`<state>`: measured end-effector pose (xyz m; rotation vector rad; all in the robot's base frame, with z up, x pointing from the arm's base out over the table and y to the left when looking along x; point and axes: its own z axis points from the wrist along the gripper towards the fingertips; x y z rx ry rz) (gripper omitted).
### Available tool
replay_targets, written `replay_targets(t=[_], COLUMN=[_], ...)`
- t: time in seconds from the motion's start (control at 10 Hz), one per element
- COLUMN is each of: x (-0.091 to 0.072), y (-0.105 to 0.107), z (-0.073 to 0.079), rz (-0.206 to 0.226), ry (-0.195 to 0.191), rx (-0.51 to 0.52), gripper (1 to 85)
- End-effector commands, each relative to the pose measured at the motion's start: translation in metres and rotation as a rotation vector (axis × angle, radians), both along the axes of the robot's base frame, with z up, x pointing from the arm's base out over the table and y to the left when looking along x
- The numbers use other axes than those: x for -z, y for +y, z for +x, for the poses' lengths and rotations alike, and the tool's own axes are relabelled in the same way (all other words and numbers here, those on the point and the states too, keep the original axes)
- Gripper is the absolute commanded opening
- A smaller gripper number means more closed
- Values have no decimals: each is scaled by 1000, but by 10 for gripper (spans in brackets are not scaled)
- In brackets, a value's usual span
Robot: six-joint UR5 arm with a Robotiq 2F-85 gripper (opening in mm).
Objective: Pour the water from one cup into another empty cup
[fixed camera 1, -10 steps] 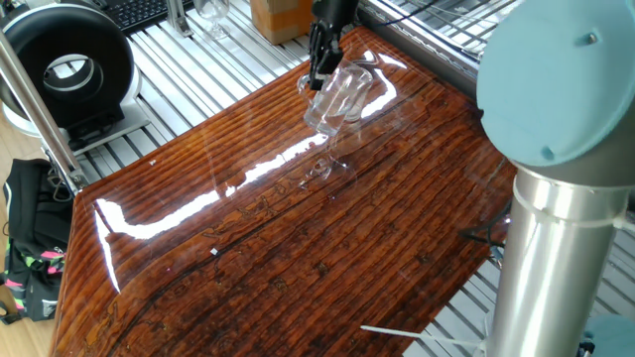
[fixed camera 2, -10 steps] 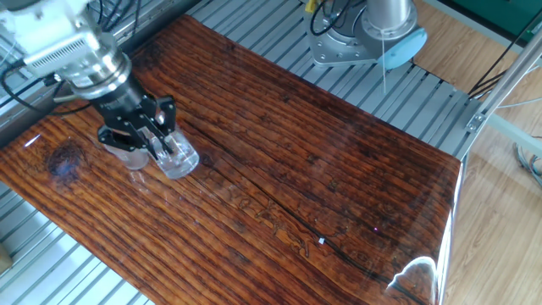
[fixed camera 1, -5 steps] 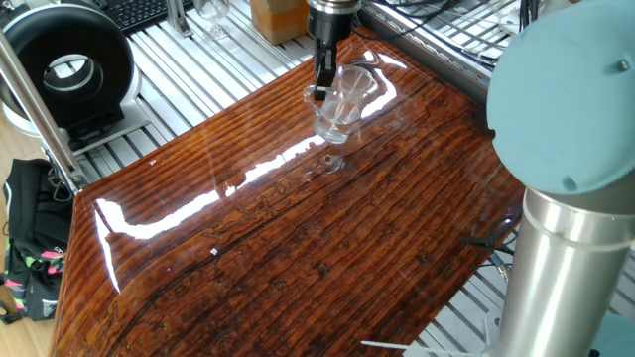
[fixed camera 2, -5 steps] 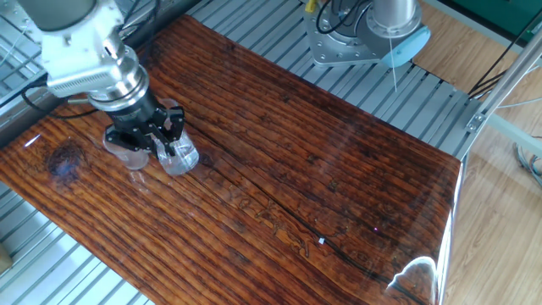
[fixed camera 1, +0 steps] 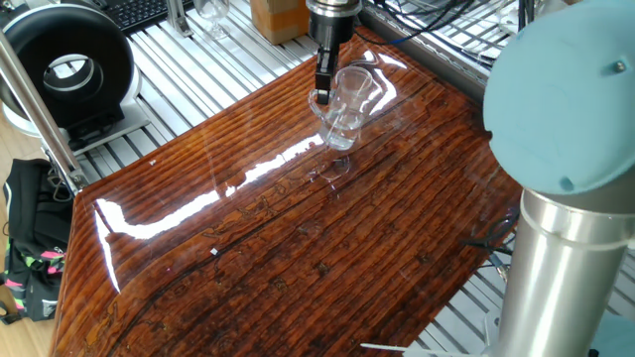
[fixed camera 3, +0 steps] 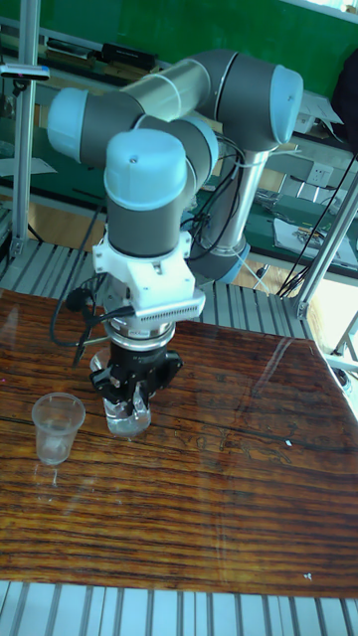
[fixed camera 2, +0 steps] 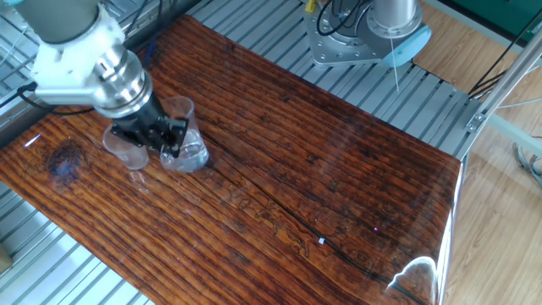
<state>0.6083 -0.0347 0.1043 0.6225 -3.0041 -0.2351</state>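
The mug is pinched by its handle in the gripper, so it can be tipped. It's held nearly upright right beside the cup, probably so little travel is needed.

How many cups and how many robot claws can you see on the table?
Glass mug with a handle: 1
Small plastic cup: 1
Robot claw, gripping the mug: 1
Total: 3
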Motion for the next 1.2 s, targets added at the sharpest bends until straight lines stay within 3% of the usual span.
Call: replay_targets(t=[0.0, 0.5, 0.7, 0.9, 1.0, 1.1], x=[19, 31, 31, 32, 32, 32], y=[-19, -13, -14, -15, -25, -24], z=[24, 24, 23, 32, 24, 1], rz=[-132, -154, -157, -151, -196, -219], ry=[-40, -33, -10, -31, -2, 100], rx=[221, 322, 351, 371, 382, 427], gripper=[17, 17, 17, 17, 17, 17])
